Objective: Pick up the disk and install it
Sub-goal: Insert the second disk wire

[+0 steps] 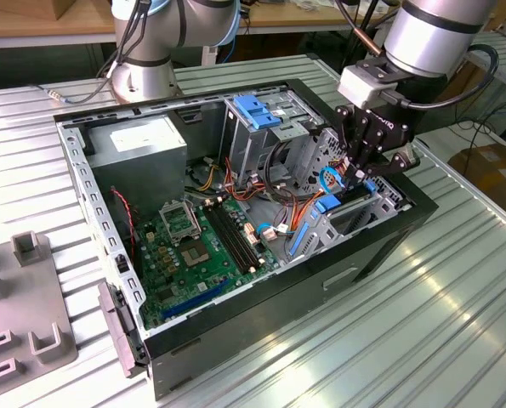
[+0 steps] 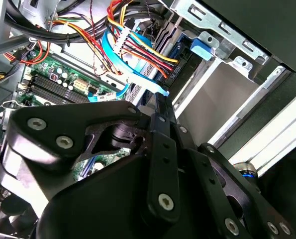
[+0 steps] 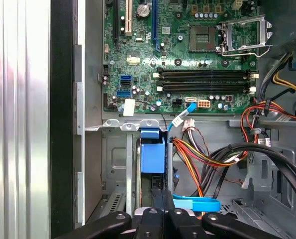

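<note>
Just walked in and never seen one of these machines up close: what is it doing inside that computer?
A robot arm is working inside an open desktop computer case that lies on a metal table. Its black gripper has reached down at a drive bay near the case's front corner, on the exterior view's right. In the first wrist view, a disk with a blue bracket stands on edge in that bay, directly ahead of the gripper. Bundles of coloured cables run beside it, next to the green motherboard.

Matt black metal pincer, glossy blue plastic bracket on the disk, bare dull grey sheet-metal case, glossy green circuit board, ribbed shiny metal surface, smooth blue plastic handle
</note>
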Controlling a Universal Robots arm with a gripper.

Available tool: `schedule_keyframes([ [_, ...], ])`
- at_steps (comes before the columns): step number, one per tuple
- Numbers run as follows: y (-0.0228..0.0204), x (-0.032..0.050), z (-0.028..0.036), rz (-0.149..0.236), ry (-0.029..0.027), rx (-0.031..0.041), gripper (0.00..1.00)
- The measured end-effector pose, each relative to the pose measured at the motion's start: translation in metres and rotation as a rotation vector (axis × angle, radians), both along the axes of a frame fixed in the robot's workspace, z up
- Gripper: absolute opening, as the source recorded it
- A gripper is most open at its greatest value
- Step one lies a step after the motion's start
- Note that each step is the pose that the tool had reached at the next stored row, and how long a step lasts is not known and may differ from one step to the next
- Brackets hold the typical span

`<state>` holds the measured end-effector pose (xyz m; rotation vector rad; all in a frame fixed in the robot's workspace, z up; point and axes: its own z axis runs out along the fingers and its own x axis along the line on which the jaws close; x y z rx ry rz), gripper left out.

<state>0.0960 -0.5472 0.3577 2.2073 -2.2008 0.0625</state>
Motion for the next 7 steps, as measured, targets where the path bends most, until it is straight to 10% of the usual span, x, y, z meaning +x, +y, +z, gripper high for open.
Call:
schedule_keyframes([
  [7,0.0,0.0,0.0005,0.0,0.0,-0.0001,0.1],
])
